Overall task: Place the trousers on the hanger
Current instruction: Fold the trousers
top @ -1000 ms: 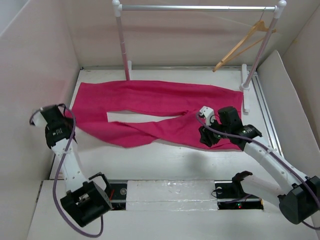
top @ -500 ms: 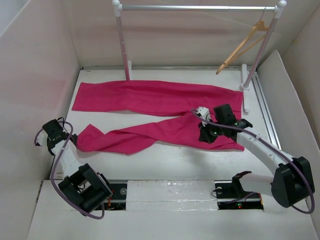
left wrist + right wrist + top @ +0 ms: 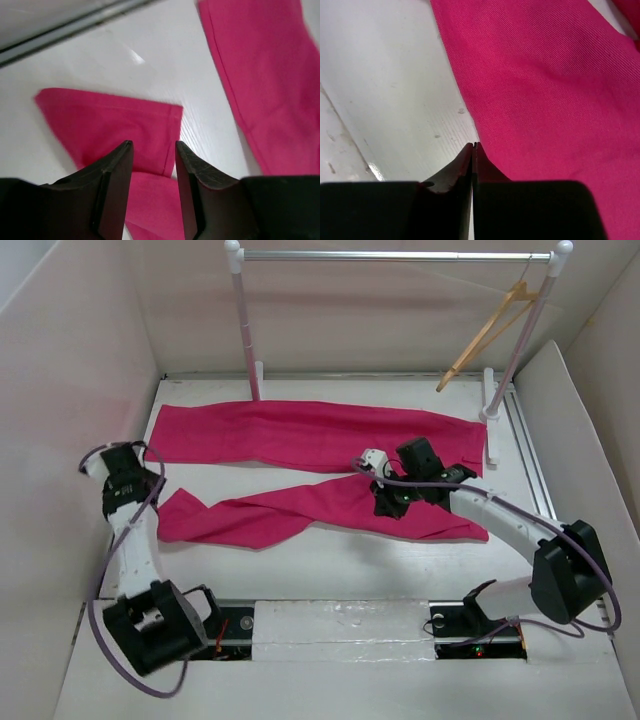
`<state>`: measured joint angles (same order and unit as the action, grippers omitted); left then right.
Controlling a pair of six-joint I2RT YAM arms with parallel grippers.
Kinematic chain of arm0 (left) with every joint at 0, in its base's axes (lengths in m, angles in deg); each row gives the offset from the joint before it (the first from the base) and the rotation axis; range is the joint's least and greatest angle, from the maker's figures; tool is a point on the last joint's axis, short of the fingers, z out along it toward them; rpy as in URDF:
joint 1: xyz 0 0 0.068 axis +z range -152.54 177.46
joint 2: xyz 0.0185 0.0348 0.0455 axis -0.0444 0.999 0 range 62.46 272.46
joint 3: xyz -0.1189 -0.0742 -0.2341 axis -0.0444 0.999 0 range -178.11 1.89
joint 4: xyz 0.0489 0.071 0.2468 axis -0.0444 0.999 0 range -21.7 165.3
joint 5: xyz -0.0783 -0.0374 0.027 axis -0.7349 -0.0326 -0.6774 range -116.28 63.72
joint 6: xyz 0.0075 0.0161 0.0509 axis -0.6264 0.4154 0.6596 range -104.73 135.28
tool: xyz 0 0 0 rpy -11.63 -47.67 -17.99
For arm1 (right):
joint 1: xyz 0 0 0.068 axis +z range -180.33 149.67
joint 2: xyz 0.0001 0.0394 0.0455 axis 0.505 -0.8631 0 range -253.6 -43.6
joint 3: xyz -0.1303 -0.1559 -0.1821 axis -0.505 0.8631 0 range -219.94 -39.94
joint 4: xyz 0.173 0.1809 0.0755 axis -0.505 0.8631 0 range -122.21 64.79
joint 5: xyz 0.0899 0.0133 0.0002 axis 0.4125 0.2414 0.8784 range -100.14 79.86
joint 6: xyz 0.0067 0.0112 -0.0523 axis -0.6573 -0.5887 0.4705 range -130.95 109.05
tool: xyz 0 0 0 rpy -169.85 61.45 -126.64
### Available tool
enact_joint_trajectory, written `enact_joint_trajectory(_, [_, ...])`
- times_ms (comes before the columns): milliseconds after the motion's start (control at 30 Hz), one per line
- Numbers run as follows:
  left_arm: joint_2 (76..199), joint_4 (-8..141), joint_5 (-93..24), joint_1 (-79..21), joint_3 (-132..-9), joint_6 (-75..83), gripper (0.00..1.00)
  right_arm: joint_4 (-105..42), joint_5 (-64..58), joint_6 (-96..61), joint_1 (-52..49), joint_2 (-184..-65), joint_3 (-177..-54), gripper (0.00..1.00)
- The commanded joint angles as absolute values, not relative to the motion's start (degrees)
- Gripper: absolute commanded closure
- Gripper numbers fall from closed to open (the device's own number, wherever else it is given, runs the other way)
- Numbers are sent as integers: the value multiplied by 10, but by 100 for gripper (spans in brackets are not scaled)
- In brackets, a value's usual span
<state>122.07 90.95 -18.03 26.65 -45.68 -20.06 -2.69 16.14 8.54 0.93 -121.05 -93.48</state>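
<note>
Lying flat on the table [image 3: 330, 560], the trousers [image 3: 300, 430] spread beneath and between both pincers, with the waist end just right of the right pincer [image 3: 472, 146]. A second ago the two cuffs overlapped beside the left pincer [image 3: 152, 145]. Since then the near leg has swung clear of the far one, and bare table now shows between them. The right pincer has meanwhile slid leftward along the near leg and sits with its fingers pressed together at that leg's edge. The left pincer hovers spread, gripping nothing, with the near cuff [image 3: 125, 125] just ahead of its tips. The hanger [image 3: 480, 341] hangs from the rail [image 3: 390, 256], well beyond the right pincer and apart from the cloth; its tilt has shifted slightly. I judge the legs are only being straightened, so draping has not begun.

Whether the right pincer nips any cloth cannot be told, because its tips meet right on the cloth's edge. From above, both sets of fingers are hidden under their wrists, and the hanger's hook is too small to make out.
</note>
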Motion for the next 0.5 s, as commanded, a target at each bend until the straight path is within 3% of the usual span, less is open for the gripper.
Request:
enact_joint_trajectory(0, [1334, 899, -183, 174, -495, -131, 65, -47, 163, 97, 21, -1220, -939, 100])
enact_joint_trajectory(67, [1406, 948, -147, 94, -562, -122, 64, -51, 163, 97, 29, -1230, -932, 95])
enact_joint_trajectory(100, [1467, 965, -121, 77, -586, -125, 62, -48, 156, 101, 34, -1231, -933, 78])
enact_joint_trajectory(133, [1493, 982, -120, 70, -620, -126, 57, -45, 149, 102, 43, -1234, -931, 69])
enact_joint_trajectory(200, [1536, 979, -116, 70, -634, -138, 56, -45, 140, 103, 43, -1233, -926, 56])
enact_joint_trajectory(400, [1608, 966, -117, 84, -650, -147, 57, -59, 140, 90, 43, -1209, -900, 55])
enact_joint_trajectory(467, [1611, 978, -88, 84, -639, -155, 63, -65, 143, 82, 43, -1193, -893, 54])
